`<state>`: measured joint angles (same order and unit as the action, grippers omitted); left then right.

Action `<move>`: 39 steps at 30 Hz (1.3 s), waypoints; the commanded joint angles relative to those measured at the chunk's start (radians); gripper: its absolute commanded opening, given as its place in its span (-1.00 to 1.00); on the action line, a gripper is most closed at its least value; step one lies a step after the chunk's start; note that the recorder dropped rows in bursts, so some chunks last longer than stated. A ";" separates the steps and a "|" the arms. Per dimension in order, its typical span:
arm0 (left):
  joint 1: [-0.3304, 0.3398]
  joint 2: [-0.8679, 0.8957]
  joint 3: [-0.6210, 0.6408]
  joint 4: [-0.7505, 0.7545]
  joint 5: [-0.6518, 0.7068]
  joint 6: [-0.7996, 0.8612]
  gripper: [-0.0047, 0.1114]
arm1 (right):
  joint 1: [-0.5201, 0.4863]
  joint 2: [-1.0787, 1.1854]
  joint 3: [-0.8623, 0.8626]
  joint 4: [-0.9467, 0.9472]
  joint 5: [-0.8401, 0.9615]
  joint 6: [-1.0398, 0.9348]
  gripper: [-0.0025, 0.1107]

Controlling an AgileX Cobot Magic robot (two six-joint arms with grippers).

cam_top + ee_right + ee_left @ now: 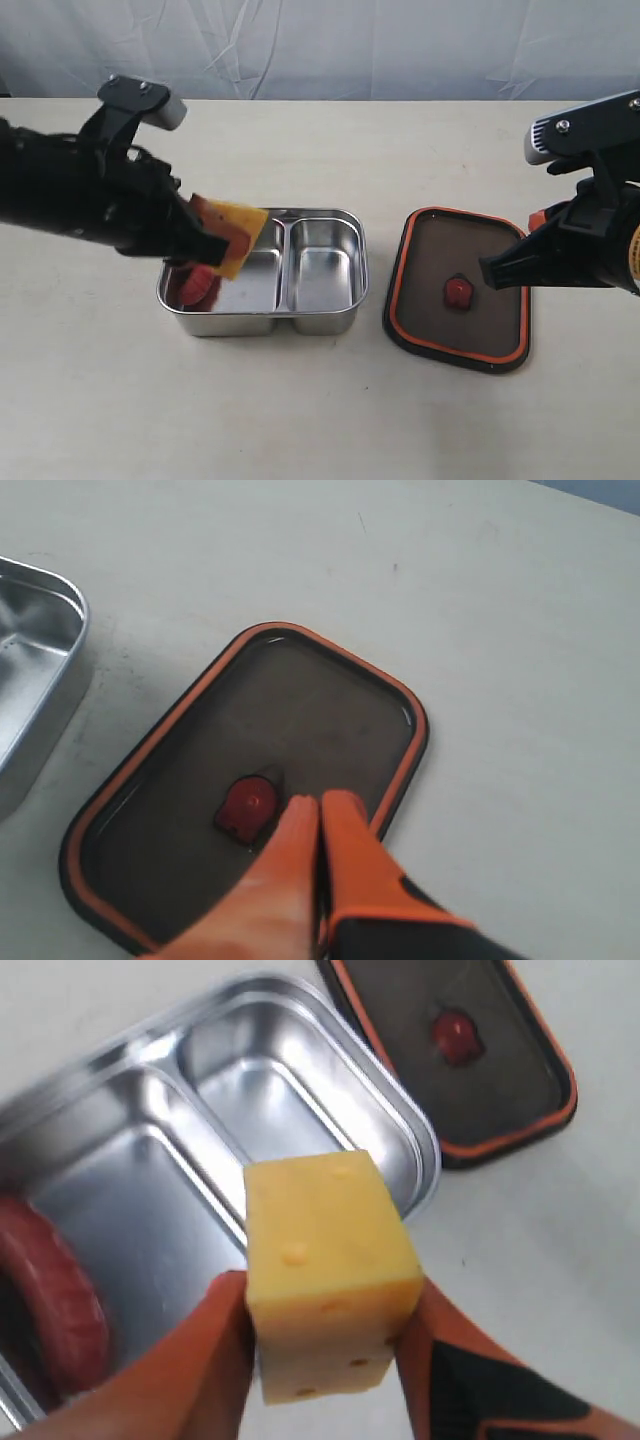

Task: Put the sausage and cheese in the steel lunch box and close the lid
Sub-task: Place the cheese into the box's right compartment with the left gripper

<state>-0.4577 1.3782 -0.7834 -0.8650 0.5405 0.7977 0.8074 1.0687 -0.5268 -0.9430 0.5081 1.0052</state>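
My left gripper (210, 243) is shut on the yellow cheese (236, 232), holding it above the near-left part of the steel lunch box (352, 262). In the left wrist view the cheese (325, 1270) sits clamped between both orange fingers (195, 1355). The dark red sausage (197, 285) lies in the box's left compartment, also seen as the sausage (60, 1305) beside the outer wall. The right compartment is bare steel. The dark lid (430, 290) lies seal-side up on the table right of the box. My right gripper (320, 805) hovers shut over the lid (300, 710), near its red valve tab (245, 808), holding nothing.
A white cloth backdrop (320, 45) hangs behind the beige table (300, 420). The lunch box edge (40, 670) shows at the side of the right wrist view.
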 commanded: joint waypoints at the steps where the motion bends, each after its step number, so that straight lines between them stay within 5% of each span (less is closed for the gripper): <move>1: -0.009 0.172 -0.148 -0.027 0.026 0.031 -0.92 | 0.003 -0.017 -0.007 -0.085 0.099 0.134 -0.96; 6: -0.105 0.374 -0.323 -0.041 -0.003 0.084 -0.92 | 0.003 -0.028 -0.007 -0.087 0.131 0.145 -0.96; 12: -0.120 0.480 -0.374 -0.033 -0.063 0.058 -0.92 | 0.003 -0.028 -0.007 -0.077 0.172 0.145 -0.96; 14: -0.120 0.484 -0.374 -0.016 -0.063 0.058 -0.79 | 0.003 -0.028 -0.007 -0.071 0.172 0.145 -0.96; 17: -0.120 0.484 -0.374 -0.016 -0.061 0.058 -0.22 | 0.003 -0.028 -0.007 0.005 0.177 0.145 -0.96; 22: -0.120 0.484 -0.374 -0.016 -0.037 0.058 0.01 | 0.003 -0.028 -0.007 0.036 0.181 0.145 -0.96; 28: -0.120 0.474 -0.374 -0.004 -0.019 0.058 -0.10 | 0.003 -0.028 -0.007 0.110 0.208 0.145 -0.96; 32: -0.120 0.430 -0.374 0.052 -0.019 0.047 -0.90 | 0.000 -0.028 -0.007 0.227 0.253 0.123 -0.96; 39: -0.108 0.294 -0.374 0.269 -0.017 -0.139 -0.92 | -0.112 -0.028 -0.007 0.334 0.246 0.005 -0.96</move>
<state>-0.5730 1.7306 -1.1521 -0.7002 0.5188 0.7696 0.7492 1.0476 -0.5268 -0.6417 0.7593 1.0593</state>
